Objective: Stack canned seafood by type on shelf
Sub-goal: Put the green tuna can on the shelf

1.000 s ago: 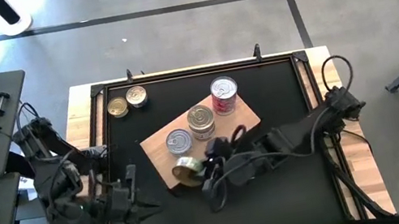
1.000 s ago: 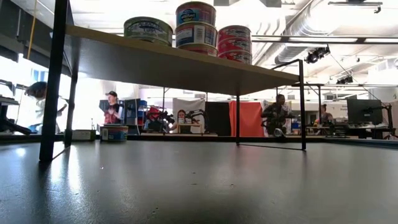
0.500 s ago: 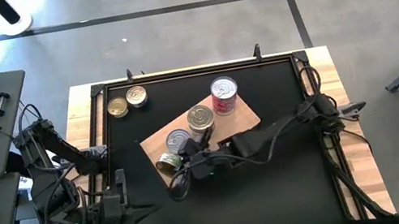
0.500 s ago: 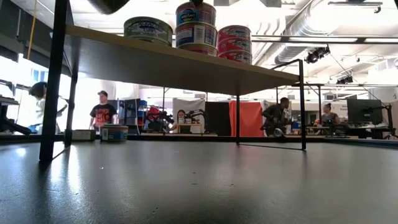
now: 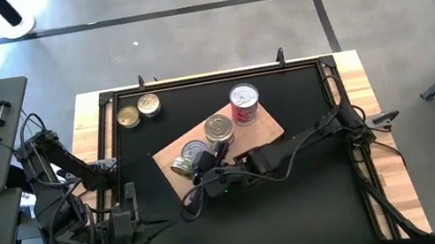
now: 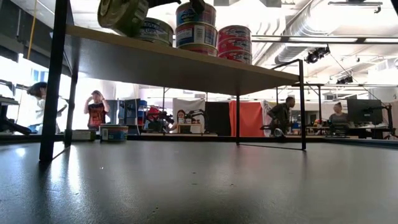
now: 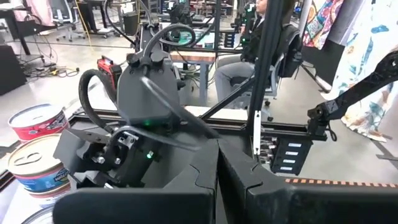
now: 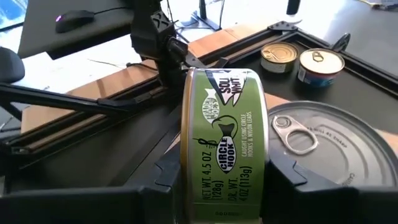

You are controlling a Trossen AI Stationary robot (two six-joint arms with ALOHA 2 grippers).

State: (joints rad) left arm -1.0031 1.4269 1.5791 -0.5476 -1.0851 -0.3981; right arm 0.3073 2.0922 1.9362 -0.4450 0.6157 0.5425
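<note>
The right tool (image 8: pixel 224 186) clamps a green-labelled tin (image 8: pixel 225 149) on edge, just above the silver-topped tin (image 8: pixel 323 155) on the shelf (image 5: pixel 257 133). To stack well, I'd roll it flat and centre it before letting go. The left tool (image 5: pixel 133 227), closed, waits at the counter's (image 5: pixel 323 211) edge.

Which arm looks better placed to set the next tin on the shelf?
The right. Its gripper already holds a green-labelled tin over the shelf, beside the tins standing there. The left gripper sits empty, off by the table's edge.
</note>
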